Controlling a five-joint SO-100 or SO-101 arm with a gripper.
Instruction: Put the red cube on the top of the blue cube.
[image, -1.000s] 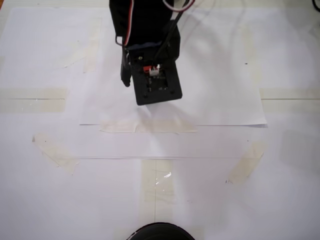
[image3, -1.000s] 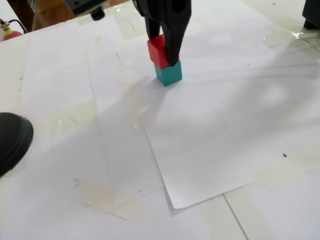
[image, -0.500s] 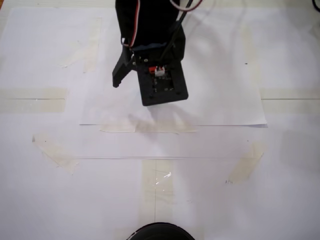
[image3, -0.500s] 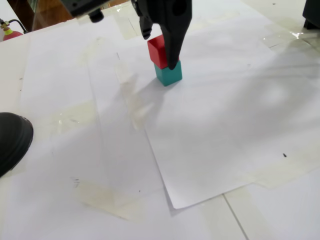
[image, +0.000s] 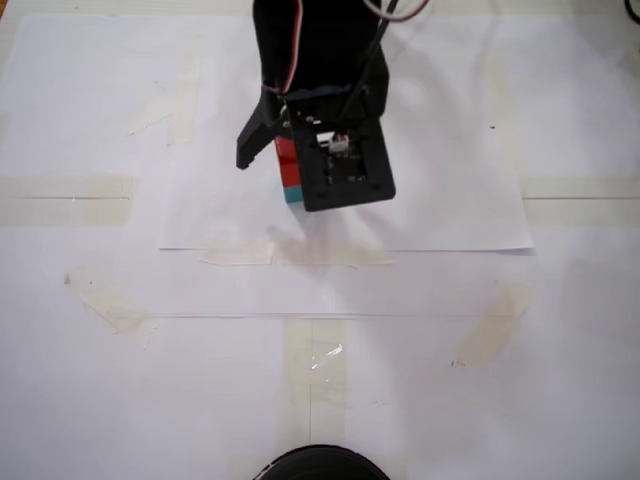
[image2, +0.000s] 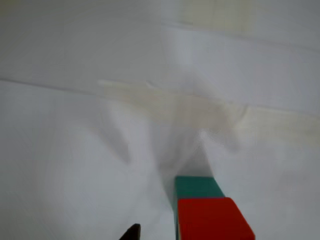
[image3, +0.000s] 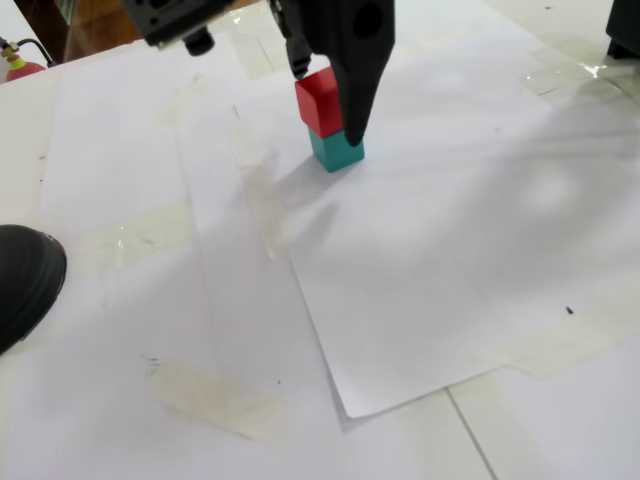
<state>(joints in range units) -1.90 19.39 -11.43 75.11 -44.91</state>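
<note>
The red cube rests on top of the blue cube, which is teal and stands on white paper. My gripper is open, its black fingers apart on either side of the red cube; no contact with it shows. In a fixed view from above, the arm covers most of the stack, leaving a strip of red cube and a teal corner visible beside the gripper. The wrist view has the red cube over the blue cube at the bottom edge, with one dark fingertip to their left.
White paper sheets taped down cover the table. A black rounded object sits at the left edge, seen also at the bottom edge from above. Another dark object stands at the far right corner.
The gripper was shut on the red cube a second ago. It has since opened, and the arm has shifted right in the view from above. The red cube stays on the teal one.
</note>
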